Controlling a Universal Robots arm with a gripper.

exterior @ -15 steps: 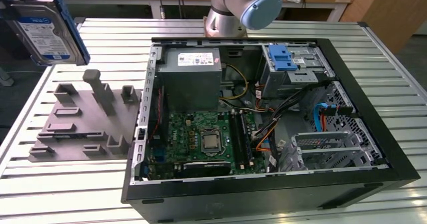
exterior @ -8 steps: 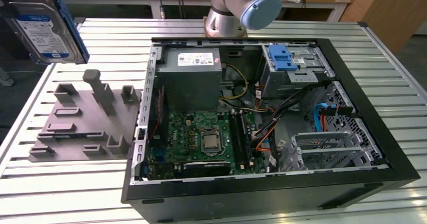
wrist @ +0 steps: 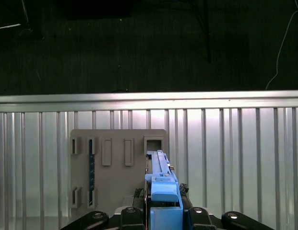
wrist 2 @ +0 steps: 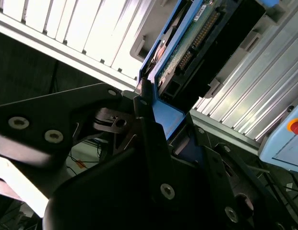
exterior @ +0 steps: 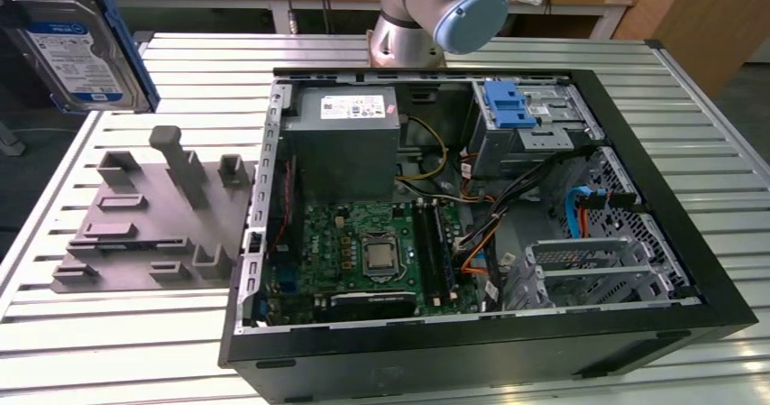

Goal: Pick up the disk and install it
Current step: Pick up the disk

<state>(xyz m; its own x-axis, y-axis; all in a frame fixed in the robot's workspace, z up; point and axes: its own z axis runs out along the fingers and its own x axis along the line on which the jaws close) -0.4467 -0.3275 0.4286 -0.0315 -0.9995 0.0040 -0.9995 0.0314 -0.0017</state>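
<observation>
Nearest, an open black metal computer case point(exterior: 481, 346) on the slatted aluminium table point(exterior: 121, 351); at the exterior view's left, a grey moulded fixture plate point(exterior: 132, 234); above its far-left side, held aloft, the flat silver labelled disk point(exterior: 78, 49) with blue plastic rails; in the second wrist view, the black gripper point(wrist 2: 163, 120) is clamped on the disk's blue rail; farthest, the grey-and-blue arm base point(exterior: 434, 13).

The case point(exterior: 481, 333) lies open on the table point(exterior: 121, 351), toward the exterior view's right; the fixture point(exterior: 144, 225) lies on the table just beside it, on the exterior view's left; the disk point(exterior: 75, 49) hangs in the gripper point(wrist 2: 160, 112), above the fixture; the arm base point(exterior: 427, 17) stands behind the case; inside the case, the power supply point(exterior: 349, 143) sits behind the motherboard point(exterior: 373, 252), with the drive cage point(exterior: 529, 116) to the exterior view's right of it.
</observation>
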